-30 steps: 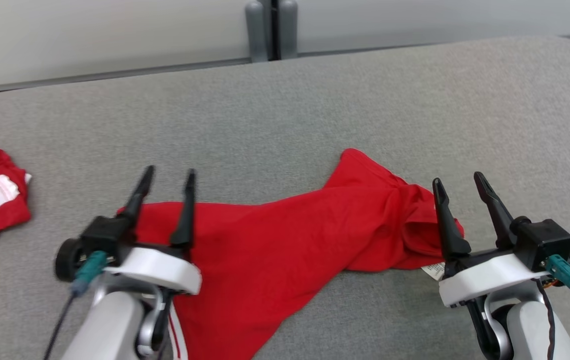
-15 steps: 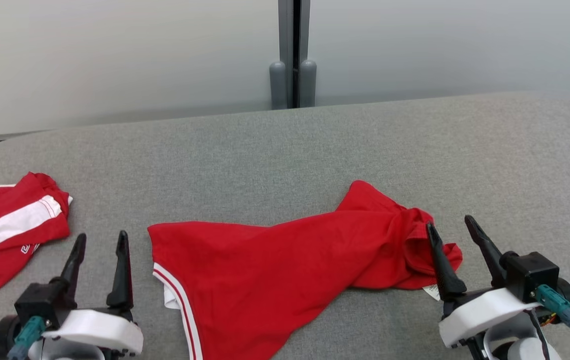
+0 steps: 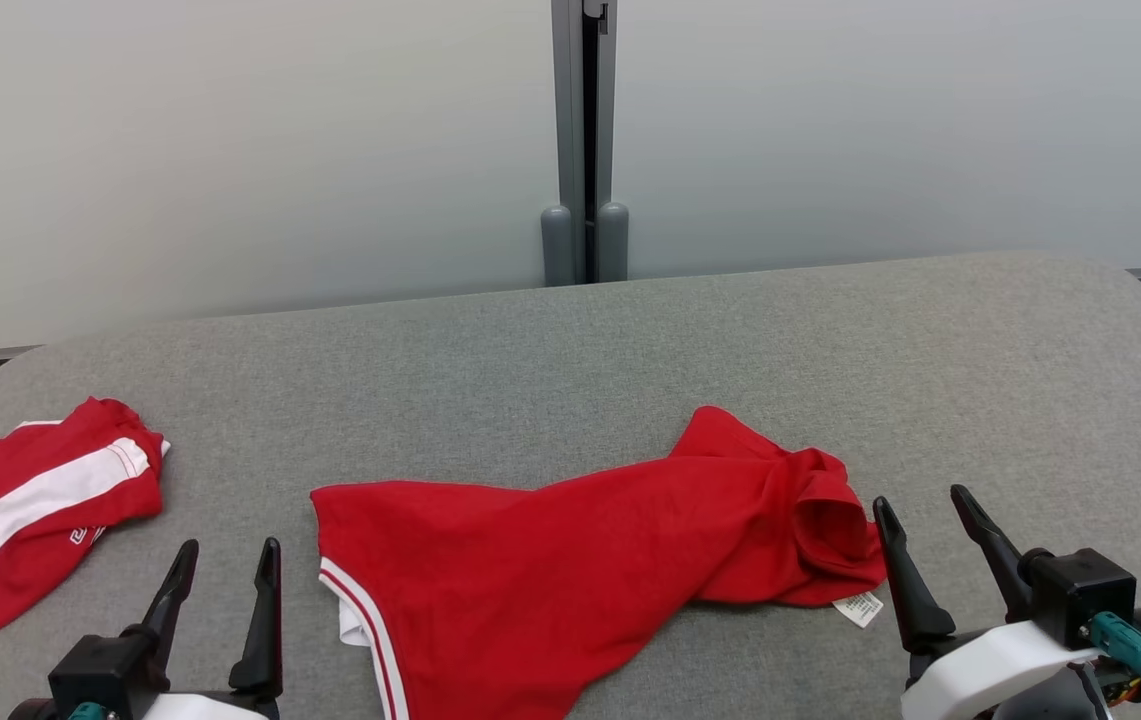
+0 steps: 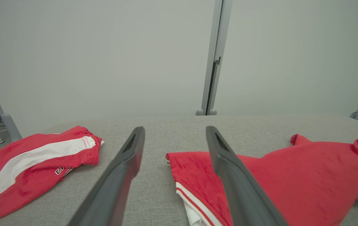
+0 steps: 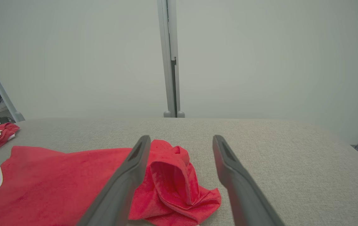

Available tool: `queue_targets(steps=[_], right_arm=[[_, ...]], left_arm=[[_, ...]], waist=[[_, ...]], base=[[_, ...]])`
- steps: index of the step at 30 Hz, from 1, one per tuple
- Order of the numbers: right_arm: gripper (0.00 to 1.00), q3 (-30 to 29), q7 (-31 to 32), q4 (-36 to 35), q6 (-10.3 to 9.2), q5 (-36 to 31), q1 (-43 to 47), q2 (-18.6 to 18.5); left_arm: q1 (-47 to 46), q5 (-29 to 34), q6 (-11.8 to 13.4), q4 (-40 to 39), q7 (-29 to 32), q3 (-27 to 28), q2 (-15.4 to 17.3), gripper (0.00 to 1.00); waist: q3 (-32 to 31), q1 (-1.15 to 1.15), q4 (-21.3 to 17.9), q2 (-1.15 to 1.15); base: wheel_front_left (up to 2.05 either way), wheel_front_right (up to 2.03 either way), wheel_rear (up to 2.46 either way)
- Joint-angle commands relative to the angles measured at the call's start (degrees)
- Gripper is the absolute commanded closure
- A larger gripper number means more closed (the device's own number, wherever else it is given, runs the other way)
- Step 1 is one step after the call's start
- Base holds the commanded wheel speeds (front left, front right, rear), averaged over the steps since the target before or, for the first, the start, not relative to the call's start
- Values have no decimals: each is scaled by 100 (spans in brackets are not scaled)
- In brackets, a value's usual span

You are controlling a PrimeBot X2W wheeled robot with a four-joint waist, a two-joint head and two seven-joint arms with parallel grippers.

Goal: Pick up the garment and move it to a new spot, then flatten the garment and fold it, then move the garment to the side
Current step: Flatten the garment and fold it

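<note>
The red garment [image 3: 570, 570] looks light, soft and limp, likely to sag and bunch when lifted. I'd take it by the white-striped hem corner and the crumpled right end. It sprawls across the near tabletop [image 3: 630, 340], smooth at the left and wadded at the right. The left gripper [image 3: 232, 545] and right gripper [image 3: 918, 497] both gape wide, holding nothing.
</note>
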Motion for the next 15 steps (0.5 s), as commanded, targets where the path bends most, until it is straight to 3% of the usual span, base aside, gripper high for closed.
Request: queue_targets(steps=[1,15], right_arm=[[0,-14,38,-40,-2,2,50,-24],[0,-14,76,-109,-2,27,77,1]], left_arm=[[81,17,40,-61,15,-8,21,0],[128,54,157,-248,109,-117,27,0]], waist=[[-25,0,14,0],[-87,0,34,0]], base=[[0,0,0],[0,0,0]])
